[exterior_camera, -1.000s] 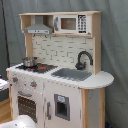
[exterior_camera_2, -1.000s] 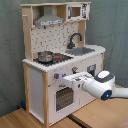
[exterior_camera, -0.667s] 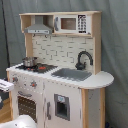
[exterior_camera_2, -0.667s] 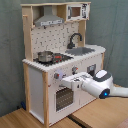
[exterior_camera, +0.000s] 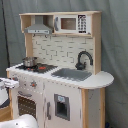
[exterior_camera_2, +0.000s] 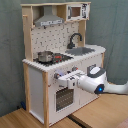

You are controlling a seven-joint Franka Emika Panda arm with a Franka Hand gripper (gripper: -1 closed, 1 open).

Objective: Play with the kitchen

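Since a second ago, little has shifted: the arm (exterior_camera_2: 107, 86) has stayed stretched in from the second exterior view's right toward the front of the kitchen (exterior_camera_2: 60, 65), and the tool (exterior_camera_2: 64, 80) has moved a little left at the knob row above the oven door (exterior_camera_2: 64, 99). Going left to right in the second exterior view, the kitchen stands on a wooden floor (exterior_camera_2: 20, 119) with its grey hood (exterior_camera_2: 48, 20) up at about eleven o'clock, a small metal pot (exterior_camera_2: 45, 56) on the red-ringed hob (exterior_camera_2: 56, 58), then the black faucet (exterior_camera_2: 75, 39) arching over the sink (exterior_camera_2: 81, 51), and a toy microwave (exterior_camera_2: 76, 11) at about one o'clock on the top shelf. The tool sits at the frame's centre, touching or just short of the white front panel (which of the two I cannot tell), and whether its fingers are parted or closed cannot be told either. In the first exterior view the tool (exterior_camera: 10, 84) shows only at the nine o'clock edge, just beside the kitchen's left front corner, with the pot (exterior_camera: 29, 62) above it and the faucet (exterior_camera: 83, 59) and sink (exterior_camera: 71, 74) further right.
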